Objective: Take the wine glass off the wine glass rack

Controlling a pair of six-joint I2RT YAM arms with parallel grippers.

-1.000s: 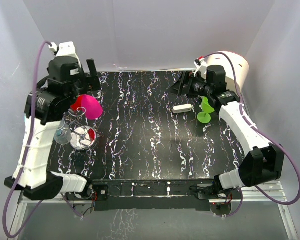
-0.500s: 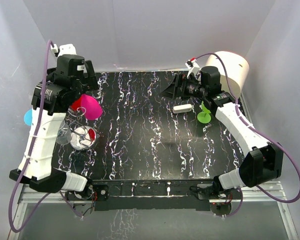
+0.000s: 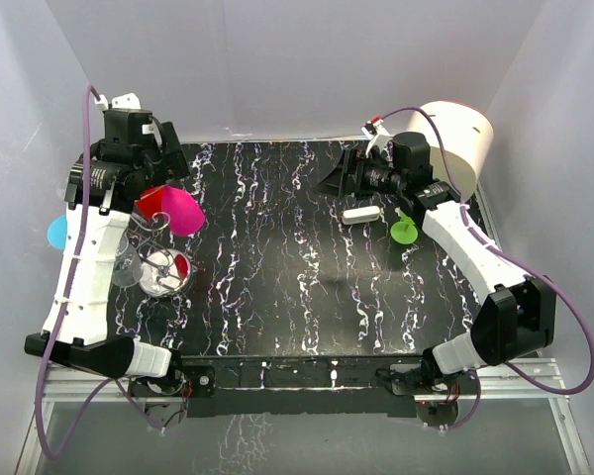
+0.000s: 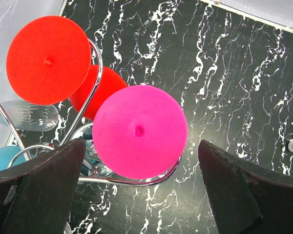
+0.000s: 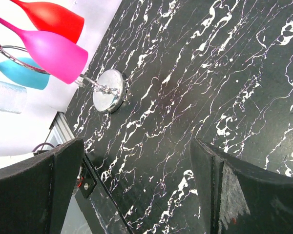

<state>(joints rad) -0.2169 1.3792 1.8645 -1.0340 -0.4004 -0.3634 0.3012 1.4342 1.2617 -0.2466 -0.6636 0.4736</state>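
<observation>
At the table's point(image 3: 277, 307) 9 o'clock edge we are looking at the wine glass rack point(image 3: 164, 273), its shiny base disc sitting on the marbled top. From that disc, a blue wine glass point(image 3: 56, 233) is hanging out at 10 o'clock, a clear wine glass point(image 3: 127, 267) at 9, a red wine glass point(image 3: 154, 201) at 12, and the pink wine glass point(image 3: 184, 211) just right of it, towards 1. All four are hanging on the wire arms. The left gripper point(image 3: 170, 156) is hovering over the pink one, jaws spread wide and gripping nothing. In its wrist view the pink foot is lying centred below the two fingers point(image 4: 39, 190).

Moving right, a small white object point(image 3: 360, 214) is lying near 1 o'clock. Just behind it, the right gripper point(image 3: 335, 180) is pointing left, jaws apart and empty. A green wine glass point(image 3: 404, 233) is resting on the table beside the right arm, and a cream cylinder point(image 3: 463, 134) is standing at the 2 o'clock corner.
</observation>
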